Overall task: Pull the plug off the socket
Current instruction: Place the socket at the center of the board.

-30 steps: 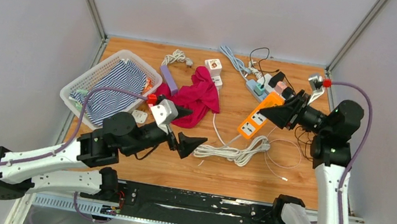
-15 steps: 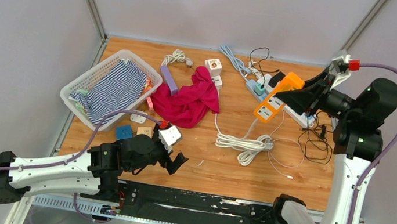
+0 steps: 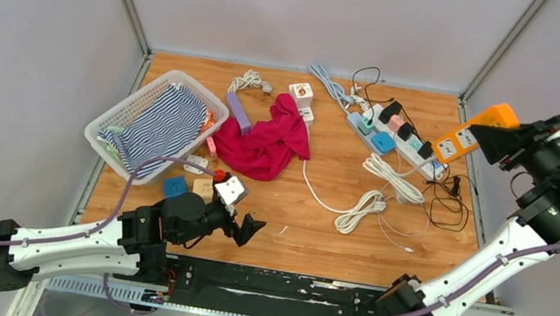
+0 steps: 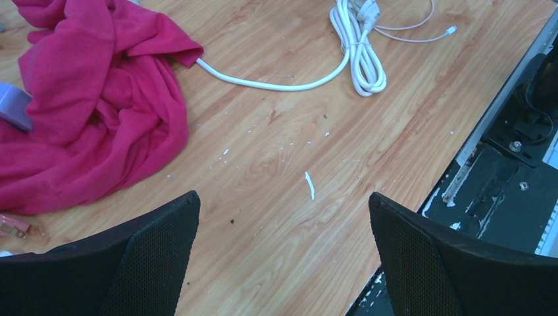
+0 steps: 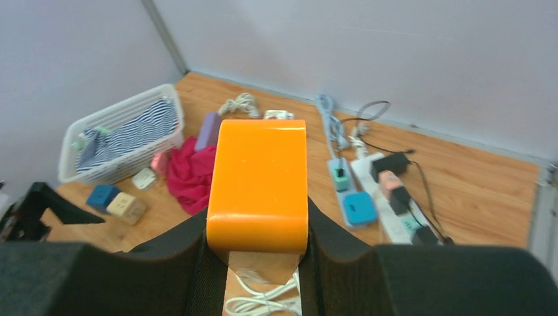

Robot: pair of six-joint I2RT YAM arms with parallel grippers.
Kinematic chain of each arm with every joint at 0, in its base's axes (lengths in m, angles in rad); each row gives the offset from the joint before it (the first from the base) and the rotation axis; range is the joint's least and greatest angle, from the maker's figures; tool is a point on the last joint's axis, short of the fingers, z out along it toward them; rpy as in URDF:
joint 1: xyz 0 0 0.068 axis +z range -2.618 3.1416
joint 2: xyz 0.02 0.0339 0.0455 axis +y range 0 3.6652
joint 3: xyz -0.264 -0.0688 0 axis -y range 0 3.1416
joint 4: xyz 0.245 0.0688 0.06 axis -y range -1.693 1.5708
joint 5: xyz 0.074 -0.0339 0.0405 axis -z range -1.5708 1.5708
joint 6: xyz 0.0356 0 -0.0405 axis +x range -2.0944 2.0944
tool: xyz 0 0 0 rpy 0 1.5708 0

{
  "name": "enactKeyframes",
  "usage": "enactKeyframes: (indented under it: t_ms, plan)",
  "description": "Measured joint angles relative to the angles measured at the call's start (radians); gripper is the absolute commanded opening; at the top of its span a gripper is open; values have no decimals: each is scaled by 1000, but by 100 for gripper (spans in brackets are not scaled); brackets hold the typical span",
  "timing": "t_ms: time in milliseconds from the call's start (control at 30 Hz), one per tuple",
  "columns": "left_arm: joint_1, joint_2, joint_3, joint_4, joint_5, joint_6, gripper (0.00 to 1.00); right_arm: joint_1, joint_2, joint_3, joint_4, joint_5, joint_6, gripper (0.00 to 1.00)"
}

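Observation:
My right gripper (image 5: 258,224) is shut on an orange socket strip (image 5: 258,171), held high above the table's right edge (image 3: 481,130). I see no plug standing in its white outlet faces. Its white cable hangs down to a loose coil (image 3: 365,203) on the wood. A white power strip (image 3: 406,147) with several plugs in it lies below the lifted strip. My left gripper (image 3: 246,232) hovers open over bare wood near the front edge (image 4: 283,197), holding nothing.
A white basket (image 3: 112,124) with striped cloth sits at the left. A crimson cloth (image 3: 267,140) lies mid-table, with a purple block (image 3: 238,111) beside it. Small cube adapters (image 3: 173,186) lie near my left arm. Black cords (image 3: 444,199) tangle at the right. The black rail (image 4: 513,131) borders the front.
The right arm has swung up and to the right with the orange strip, drawing its coiled white cable along. The left arm drew back to the front edge, then held.

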Motion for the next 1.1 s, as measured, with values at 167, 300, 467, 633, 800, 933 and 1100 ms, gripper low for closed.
enactKeyframes:
  t_ms: [167,300,467,633,800,933,1100]
  plan:
    - [0,-7,-5,11,3,0,100,-259,40,-23,13,-63,-22,0]
    - [0,-4,-5,24,4,-7,100,-342,-11,-248,220,-84,71,0]
    - [0,11,-5,36,15,-21,100,-371,-61,-537,508,-92,200,0]
    - [0,13,-7,42,26,-33,100,-409,-56,-592,353,-98,2,0]
    - [0,23,-18,67,36,-50,100,-373,75,-593,-37,-46,-395,0]
    - [0,57,-22,80,45,-64,100,-344,252,-621,-287,7,-674,8]
    - [0,113,-22,88,50,-75,100,-329,457,-626,-531,58,-987,31]
